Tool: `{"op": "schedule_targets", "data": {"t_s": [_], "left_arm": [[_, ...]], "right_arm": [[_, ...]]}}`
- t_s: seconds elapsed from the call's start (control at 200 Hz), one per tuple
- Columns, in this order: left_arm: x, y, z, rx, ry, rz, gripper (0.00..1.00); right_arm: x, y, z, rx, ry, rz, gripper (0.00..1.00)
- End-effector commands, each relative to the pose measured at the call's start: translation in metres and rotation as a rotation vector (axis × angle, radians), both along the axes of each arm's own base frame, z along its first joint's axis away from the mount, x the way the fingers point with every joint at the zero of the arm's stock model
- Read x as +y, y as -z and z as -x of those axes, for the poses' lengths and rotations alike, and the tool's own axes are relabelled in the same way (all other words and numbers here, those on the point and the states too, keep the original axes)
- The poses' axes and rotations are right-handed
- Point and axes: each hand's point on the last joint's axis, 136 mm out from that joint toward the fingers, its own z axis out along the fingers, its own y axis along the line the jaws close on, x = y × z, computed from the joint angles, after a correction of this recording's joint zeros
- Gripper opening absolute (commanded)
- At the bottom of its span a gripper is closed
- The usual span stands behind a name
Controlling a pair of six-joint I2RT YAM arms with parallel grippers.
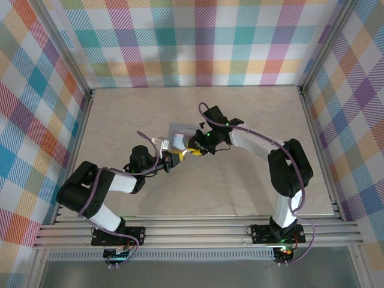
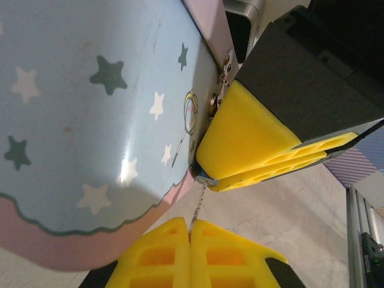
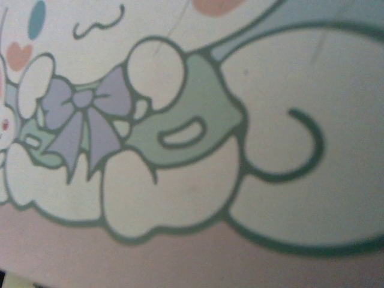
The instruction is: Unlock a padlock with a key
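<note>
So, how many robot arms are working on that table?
2: the left arm comes from the near left, the right arm from the near right; they meet at the tin mid-table.

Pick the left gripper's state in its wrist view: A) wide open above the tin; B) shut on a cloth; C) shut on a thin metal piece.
C: the left gripper has its yellow fingers pressed together on a thin metal piece that runs up toward the edge of the tin.
</note>
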Motion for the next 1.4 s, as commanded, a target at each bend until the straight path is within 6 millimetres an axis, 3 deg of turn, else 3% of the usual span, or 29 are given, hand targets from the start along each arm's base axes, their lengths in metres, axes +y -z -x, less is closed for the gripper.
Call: {"op": "schedule_targets", "data": {"t_s": [0.0,0.735,0.965,1.395], "left_arm": [[-0.011,-0.019,-0.002,-0.057,0.044,0.057,0.0],[-0.016,-0.014,0.001,-0.017,0.072,0.109,0.0],[-0.017,-0.02,-0.002,-0.032,0.065,0.127,0.0],[-0.026,-0.019,-0.011,-0.036,0.047,0.157,0.0]], "right_arm": [[0.01,-0.041,-0.006,-0.063,-0.014,-0.093,0.0],[0.007,-0.042,-0.006,-0.083,0.008,-0.108,0.0],[0.007,-0.038,-0.003,-0.068,0.007,-0.113,0.0],[0.018,-0.039,-0.002,-0.024,0.018,-0.194,0.0]]}}
